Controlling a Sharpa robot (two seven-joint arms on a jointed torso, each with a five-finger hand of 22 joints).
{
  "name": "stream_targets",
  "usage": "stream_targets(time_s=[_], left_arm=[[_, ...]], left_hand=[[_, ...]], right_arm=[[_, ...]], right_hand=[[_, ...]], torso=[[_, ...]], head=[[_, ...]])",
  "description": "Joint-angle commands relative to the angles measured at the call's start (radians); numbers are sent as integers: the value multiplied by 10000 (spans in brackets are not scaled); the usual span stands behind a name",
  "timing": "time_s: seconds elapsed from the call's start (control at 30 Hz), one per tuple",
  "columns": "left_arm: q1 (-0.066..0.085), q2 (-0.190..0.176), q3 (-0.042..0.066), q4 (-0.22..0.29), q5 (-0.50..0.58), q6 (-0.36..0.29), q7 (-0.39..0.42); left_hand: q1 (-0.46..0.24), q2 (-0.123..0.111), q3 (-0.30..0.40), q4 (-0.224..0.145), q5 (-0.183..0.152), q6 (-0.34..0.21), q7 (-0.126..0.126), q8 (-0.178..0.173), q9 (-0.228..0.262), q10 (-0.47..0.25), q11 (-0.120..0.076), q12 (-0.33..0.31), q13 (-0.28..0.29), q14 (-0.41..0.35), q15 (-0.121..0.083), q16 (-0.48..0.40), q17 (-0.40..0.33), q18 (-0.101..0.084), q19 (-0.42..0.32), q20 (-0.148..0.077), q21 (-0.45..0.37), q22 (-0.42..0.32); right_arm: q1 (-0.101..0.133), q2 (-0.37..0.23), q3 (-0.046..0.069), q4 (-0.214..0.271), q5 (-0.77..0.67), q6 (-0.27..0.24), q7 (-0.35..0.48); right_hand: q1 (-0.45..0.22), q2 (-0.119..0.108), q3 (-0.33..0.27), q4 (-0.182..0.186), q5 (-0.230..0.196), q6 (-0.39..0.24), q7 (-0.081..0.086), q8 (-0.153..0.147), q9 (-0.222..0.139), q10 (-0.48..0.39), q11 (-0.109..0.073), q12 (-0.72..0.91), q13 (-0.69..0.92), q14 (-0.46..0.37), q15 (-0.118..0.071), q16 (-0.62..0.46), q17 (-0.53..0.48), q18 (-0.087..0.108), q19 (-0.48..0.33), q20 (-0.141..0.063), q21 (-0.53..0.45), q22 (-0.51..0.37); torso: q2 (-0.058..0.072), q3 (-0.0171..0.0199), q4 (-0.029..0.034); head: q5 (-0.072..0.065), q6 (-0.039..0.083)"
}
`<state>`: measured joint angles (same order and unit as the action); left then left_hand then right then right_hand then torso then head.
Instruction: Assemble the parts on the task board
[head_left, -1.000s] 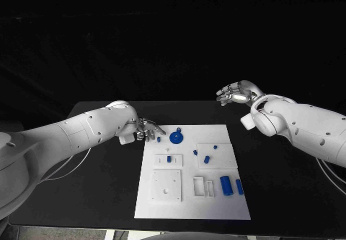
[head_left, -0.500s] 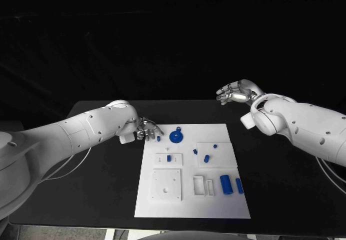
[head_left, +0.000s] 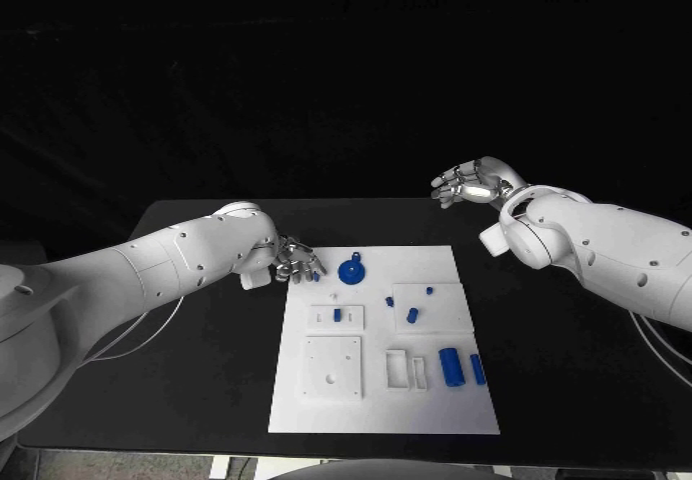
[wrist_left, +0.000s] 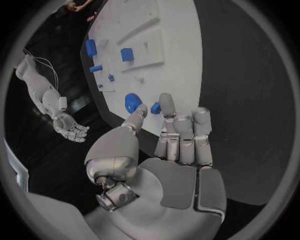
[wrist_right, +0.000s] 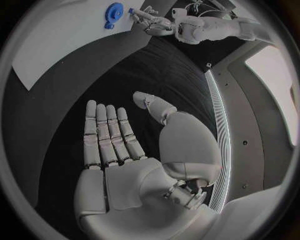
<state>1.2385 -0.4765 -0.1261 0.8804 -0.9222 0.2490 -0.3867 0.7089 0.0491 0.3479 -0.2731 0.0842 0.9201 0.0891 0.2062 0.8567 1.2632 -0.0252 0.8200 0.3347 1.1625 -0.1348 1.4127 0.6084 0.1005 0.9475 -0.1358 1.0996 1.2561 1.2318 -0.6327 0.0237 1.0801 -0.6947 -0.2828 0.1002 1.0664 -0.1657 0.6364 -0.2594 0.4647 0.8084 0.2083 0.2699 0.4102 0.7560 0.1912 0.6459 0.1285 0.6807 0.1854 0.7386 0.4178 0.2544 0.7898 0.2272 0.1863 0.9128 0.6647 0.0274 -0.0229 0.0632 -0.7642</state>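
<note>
Left hand (head_left: 297, 262) edged onto task board (head_left: 387, 400), touching small blue part (head_left: 316, 277).

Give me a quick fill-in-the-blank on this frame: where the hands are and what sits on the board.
1. The left hand is at the task board's far ____ corner.
2. The right hand, beyond the table's far edge, holds ____.
3. The round blue part lies nearest the ____ hand.
4. The parts on the board are coloured ____.

Missing words: left; nothing; left; blue
</note>
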Motion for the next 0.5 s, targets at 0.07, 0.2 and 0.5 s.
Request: stream_targets(time_s=[0.07, 0.2, 0.5], left_arm=[[-108, 81, -50, 37, -16, 412, 6], [-110, 99, -52, 50, -16, 388, 11], [-110, 103, -54, -32, -16, 212, -11]], left_hand=[[93, -1, -8, -72, 12, 68, -14, 3, -719, 64, -9, 41, 15, 50, -6, 47, 22, 202, 71, -873, 47, 22], [77, -13, -29, -62, 4, 79, -18, -4, -747, 85, -12, 54, 21, 60, -11, 71, 32, 204, 85, -880, 61, 31], [103, 110, -16, -46, 10, 85, -19, -27, -814, 100, -15, 63, 27, 63, -14, 104, 43, 213, 105, -897, 79, 47]], right_arm=[[-4, 7, 3, -3, -6, 88, 95], [-6, 28, 3, -12, -6, 96, 95], [-9, 30, 3, -22, -5, 96, 97]], right_hand=[[26, 57, 0, -62, 43, -73, 27, 46, -18, -70, -23, 37, -14, -55, -4, 53, -14, 74, 10, 73, -47, 10], [23, 55, -1, -62, 44, -76, 28, 46, -21, -73, -22, 39, -18, -58, -3, 56, -18, 74, 9, 74, -49, 11], [18, 54, -2, -60, 48, -81, 30, 46, -28, -79, -20, 47, -31, -65, -1, 63, -32, 74, 5, 75, -54, 15]], torso=[[2, -3, -3], [0, -5, -3], [-2, -1, -1]], head=[[-33, -12], [-60, -9], [-58, -17]])
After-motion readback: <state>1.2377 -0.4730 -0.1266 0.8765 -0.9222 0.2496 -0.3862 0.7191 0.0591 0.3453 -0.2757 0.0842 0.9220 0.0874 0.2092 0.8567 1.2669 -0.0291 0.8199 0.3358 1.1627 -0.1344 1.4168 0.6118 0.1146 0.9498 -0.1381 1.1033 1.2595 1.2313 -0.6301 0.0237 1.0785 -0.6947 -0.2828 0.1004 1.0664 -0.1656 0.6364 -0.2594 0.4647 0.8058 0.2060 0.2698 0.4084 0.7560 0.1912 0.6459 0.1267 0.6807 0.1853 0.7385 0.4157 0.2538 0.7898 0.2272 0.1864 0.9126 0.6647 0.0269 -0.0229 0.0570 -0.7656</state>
